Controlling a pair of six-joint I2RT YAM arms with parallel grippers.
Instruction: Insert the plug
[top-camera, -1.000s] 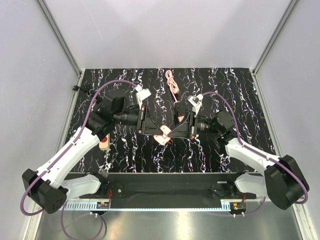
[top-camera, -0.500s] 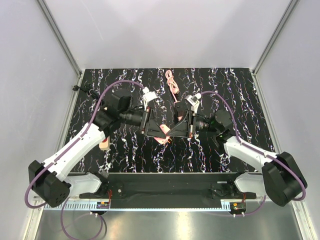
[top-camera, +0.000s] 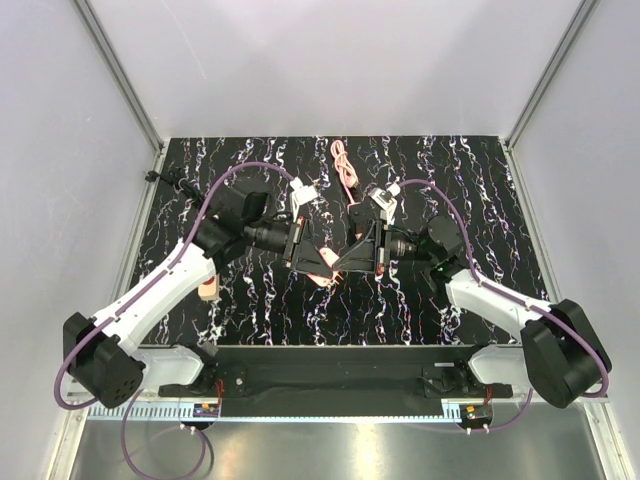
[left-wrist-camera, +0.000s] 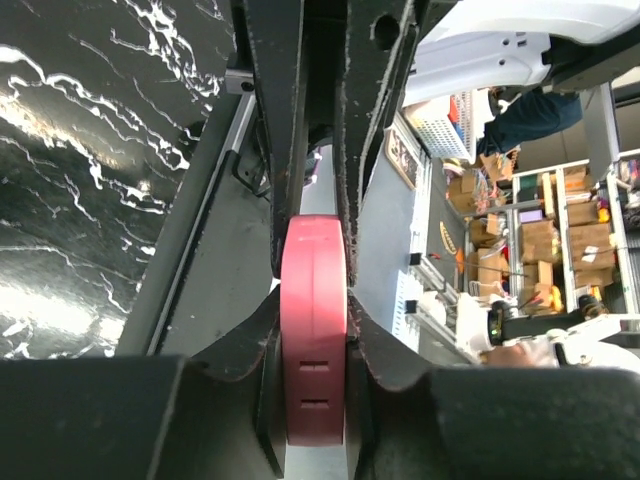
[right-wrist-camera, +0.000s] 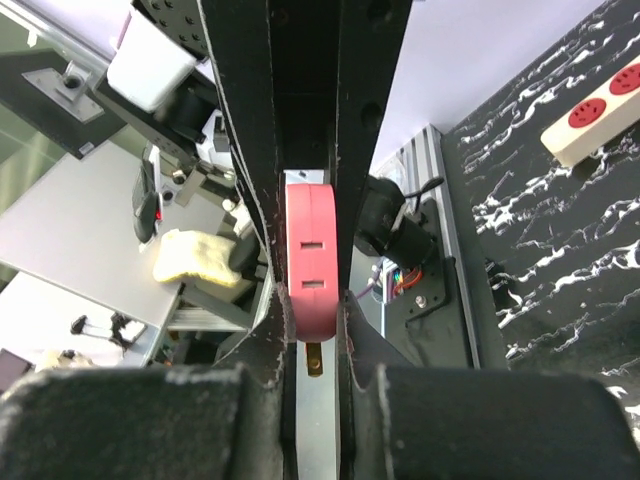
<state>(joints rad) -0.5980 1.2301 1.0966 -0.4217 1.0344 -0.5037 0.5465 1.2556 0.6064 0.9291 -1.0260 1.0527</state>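
Note:
The plug (top-camera: 326, 264) is a small pale-pink block held above the middle of the table, between my two grippers, which meet head-on. My left gripper (top-camera: 314, 258) is shut on it from the left and my right gripper (top-camera: 344, 262) from the right. In the left wrist view the plug (left-wrist-camera: 313, 300) shows two slots and sits pinched between my left gripper's (left-wrist-camera: 313, 335) fingers, with the other gripper's fingers beyond. In the right wrist view the plug (right-wrist-camera: 312, 265) is pinched in my right gripper (right-wrist-camera: 312, 325), and a brass prong (right-wrist-camera: 314, 358) sticks out below it.
A beige strip with red sockets (top-camera: 208, 288) lies at the left, partly under the left arm, and shows in the right wrist view (right-wrist-camera: 598, 112). A coiled pink cord (top-camera: 346, 168) lies at the back middle. The black marbled table (top-camera: 480, 200) has walls on three sides.
The left arm's elbow has swung up and to the right, and its gripper has pushed in closer to the right gripper. The plug stays between them at the table's middle.

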